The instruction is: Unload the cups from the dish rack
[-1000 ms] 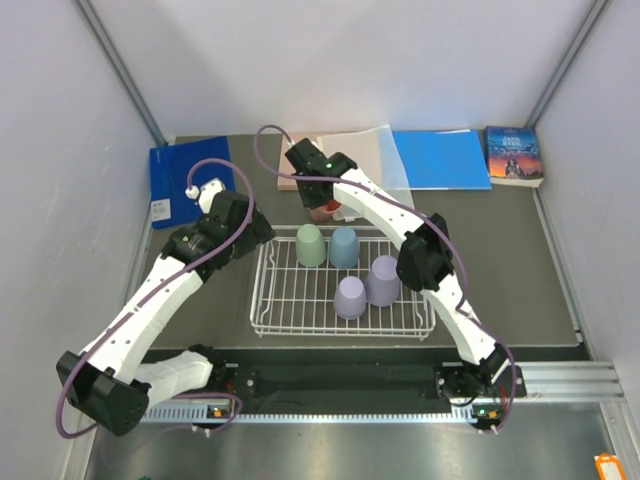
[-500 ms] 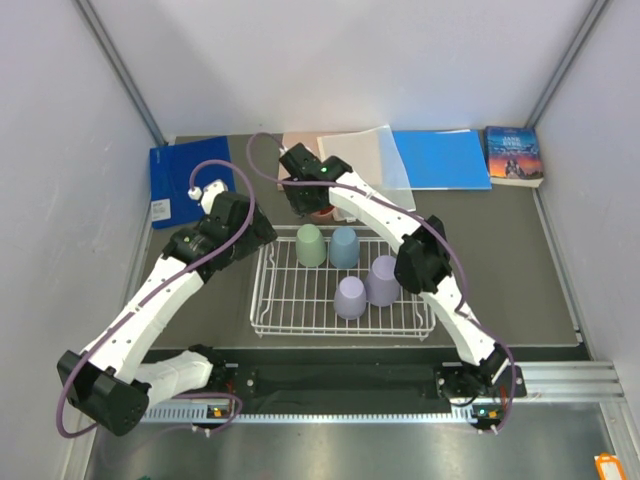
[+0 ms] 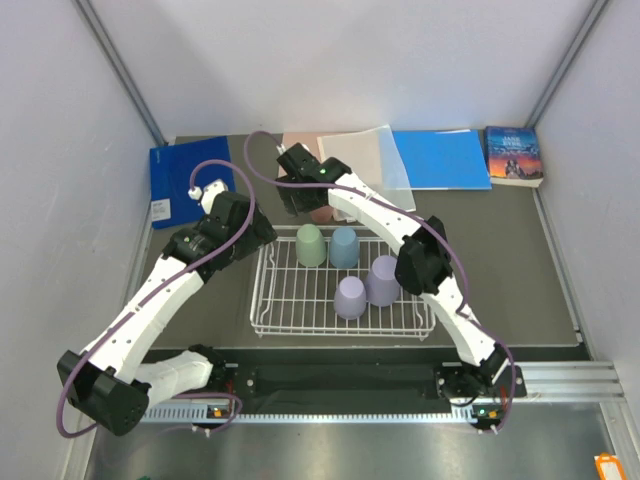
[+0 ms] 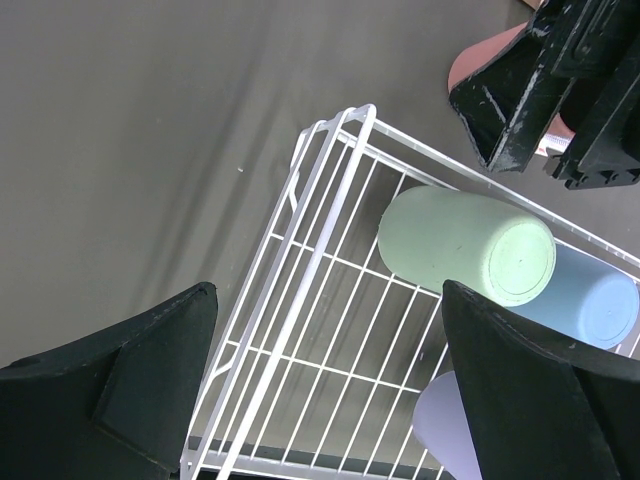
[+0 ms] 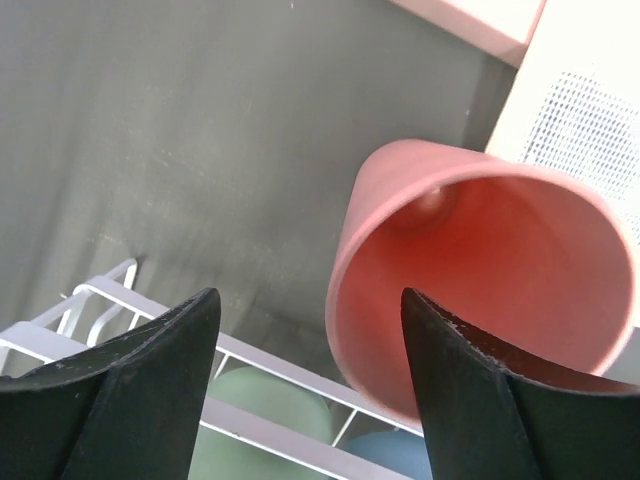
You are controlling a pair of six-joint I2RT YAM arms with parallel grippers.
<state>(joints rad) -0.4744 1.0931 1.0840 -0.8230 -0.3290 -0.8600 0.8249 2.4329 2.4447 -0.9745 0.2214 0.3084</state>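
The right gripper (image 5: 310, 295) hangs beyond the far rail of the dish rack (image 3: 262, 285), its jaws spread apart and gripping nothing. The salmon pink cup (image 5: 480, 260) stands mouth up on the dark grey table (image 3: 500, 260), just outside that far rail. In the right wrist view it sits beside and partly behind the right-hand finger; whether they touch cannot be told. 4 cups sit base up inside the rack. The pale green cup (image 3: 311, 245) and light blue cup (image 3: 344, 247) stand side by side along the far edge. The farther lavender cup (image 3: 384, 279) and nearer lavender cup (image 3: 350, 297) stand close together toward the middle. The left gripper (image 4: 328, 290) hovers over the rack's far-left corner, its jaws wide and holding nothing, the pale green cup near its right finger. Along the table's back edge lie a blue folder (image 3: 440, 158) and a paperback book (image 3: 514, 155).
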